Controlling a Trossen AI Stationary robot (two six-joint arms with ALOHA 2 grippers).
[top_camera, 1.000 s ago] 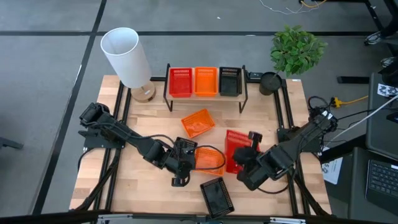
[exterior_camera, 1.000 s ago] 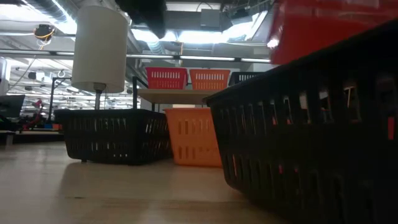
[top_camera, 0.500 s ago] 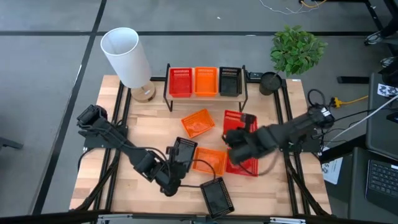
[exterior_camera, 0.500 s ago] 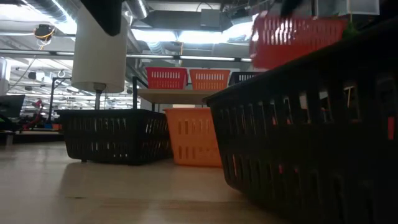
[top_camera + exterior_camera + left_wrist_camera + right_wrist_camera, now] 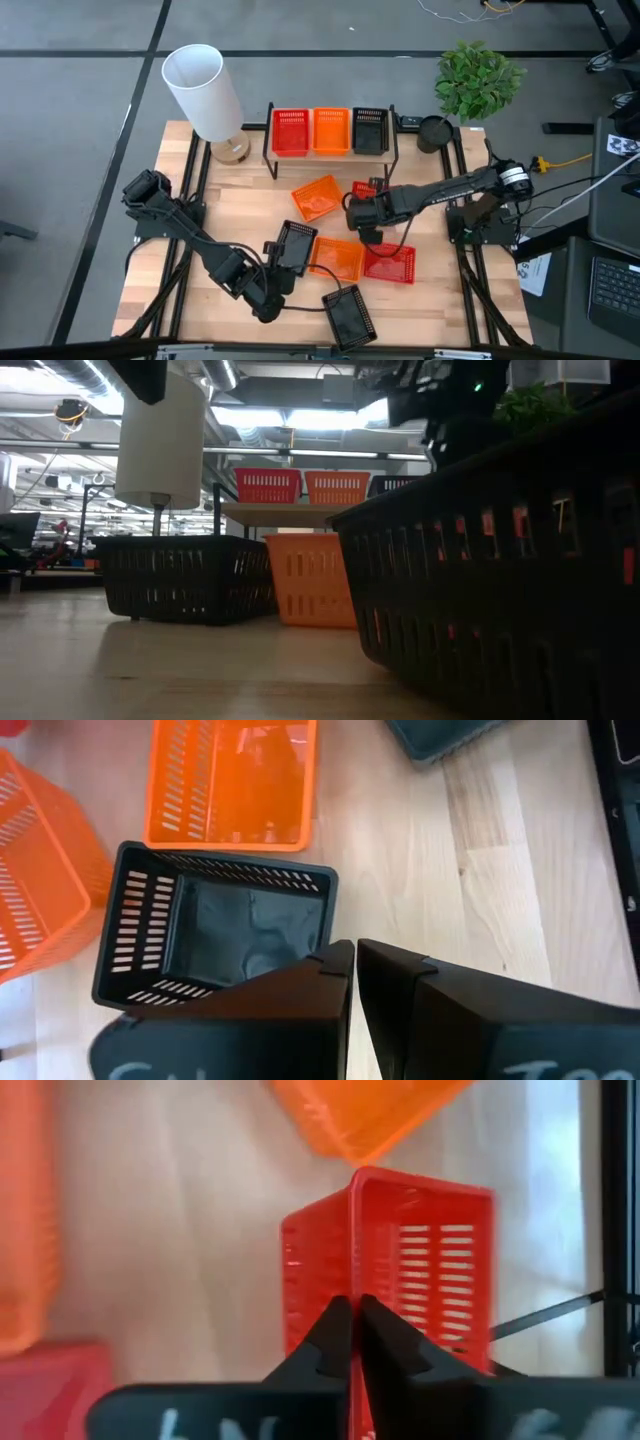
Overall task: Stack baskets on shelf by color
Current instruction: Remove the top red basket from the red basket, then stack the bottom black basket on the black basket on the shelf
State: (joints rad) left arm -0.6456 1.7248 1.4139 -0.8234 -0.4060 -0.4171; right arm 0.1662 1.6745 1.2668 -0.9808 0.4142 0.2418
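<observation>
Right gripper (image 5: 350,1315) clamped on the rim of a red basket (image 5: 420,1270), held above mid-table. Left gripper (image 5: 354,960) fingers closed, empty, beside a black basket (image 5: 215,935) toward the table's near edge.

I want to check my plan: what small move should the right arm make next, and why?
Probably carry the held basket up and across to the red basket on the shelf. The right gripper has its fingers shut on the held one's rim, short of the shelf. The left gripper waits by a black basket.
</observation>
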